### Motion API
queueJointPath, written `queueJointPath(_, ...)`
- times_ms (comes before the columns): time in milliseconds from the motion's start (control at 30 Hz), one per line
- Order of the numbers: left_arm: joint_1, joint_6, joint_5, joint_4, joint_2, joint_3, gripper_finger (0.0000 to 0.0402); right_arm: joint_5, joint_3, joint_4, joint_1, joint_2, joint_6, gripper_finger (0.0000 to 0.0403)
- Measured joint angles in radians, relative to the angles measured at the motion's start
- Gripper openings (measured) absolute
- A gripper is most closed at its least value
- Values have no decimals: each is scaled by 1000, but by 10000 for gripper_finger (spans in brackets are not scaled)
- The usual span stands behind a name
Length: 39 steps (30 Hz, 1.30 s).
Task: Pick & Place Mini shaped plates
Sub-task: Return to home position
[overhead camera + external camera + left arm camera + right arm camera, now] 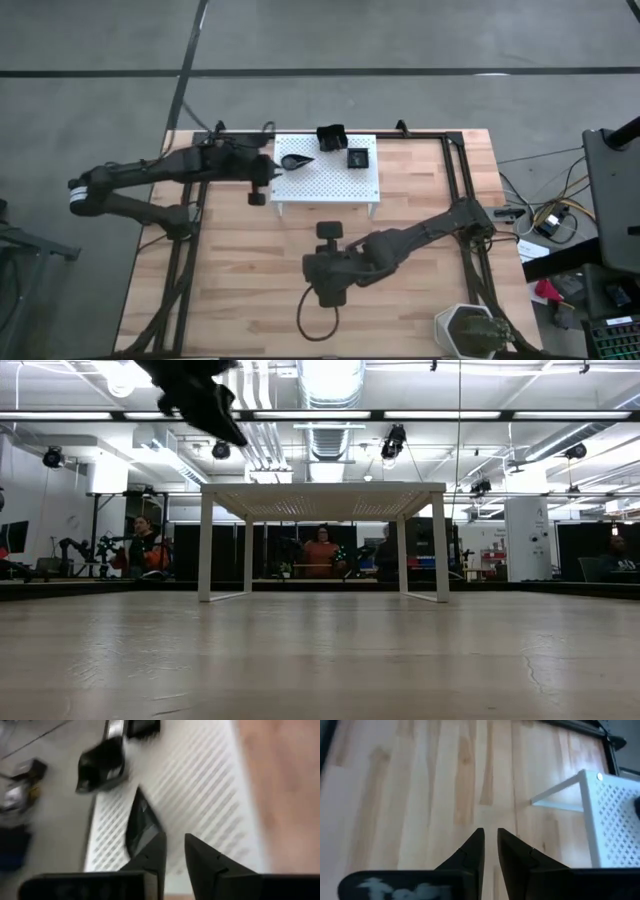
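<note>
1. At the near right corner of the wooden surface (240, 290) stands a white hexagonal pot (468, 330), well apart from everything else.
2. The right pincer (490, 837) hangs over bare wood near the middle of the surface, on the near side of the stand and pointing left. Its two dark fingers (476, 845) are drawn in to a narrow gap, with nothing between them and nothing touched.
3. Farther back, at the centre of the surface, is a white perforated stand (330, 180) on thin legs. All the plates in view rest on it.
4. The teardrop plate (297, 160) lies on the far left part of the stand. It is glossy black, with its rounded end to the left and its tip to the right. From above I cannot tell whether it is one dish or a stack.
5. The left pincer (272, 166) is at the stand's left edge, just beside the teardrop's rounded end. In the left wrist view its fingers (157, 851) are only slightly apart and grip nothing. Whether a fingertip touches the plate's edge cannot be told.
6. To the right of the teardrop, on the right part of the stand, sits the small square plate (358, 157). It is black with a paler centre.
7. At the stand's far edge, between those two, is the raised-rim square dish (331, 137). It is black and shiny, with upright walls.
</note>
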Motion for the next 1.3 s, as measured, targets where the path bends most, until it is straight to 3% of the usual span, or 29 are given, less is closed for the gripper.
queueJointPath(167, -9, -102, 161, 66, -133, -57, 10, -25, -92, 112, 0, -71, -5, 22)
queueJointPath(367, -34, -192, 274, 180, -283, -157, 1, -74, -393, 450, 13, -245, -36, 9)
queueJointPath(567, -43, -254, 281, 216, -403, -240, 1, -130, -679, 766, 16, -376, -9, 8)
queueJointPath(767, -45, -289, 281, 232, -489, -291, 0, 19, -813, 758, 21, -443, 111, 8)
queueJointPath(967, -44, -309, 274, 240, -562, -333, 0, 34, -959, 823, 23, -563, 138, 8)
queueJointPath(1300, -44, -347, 317, 359, -663, -454, 0, 13, -1333, 1104, 40, -857, -32, 8)
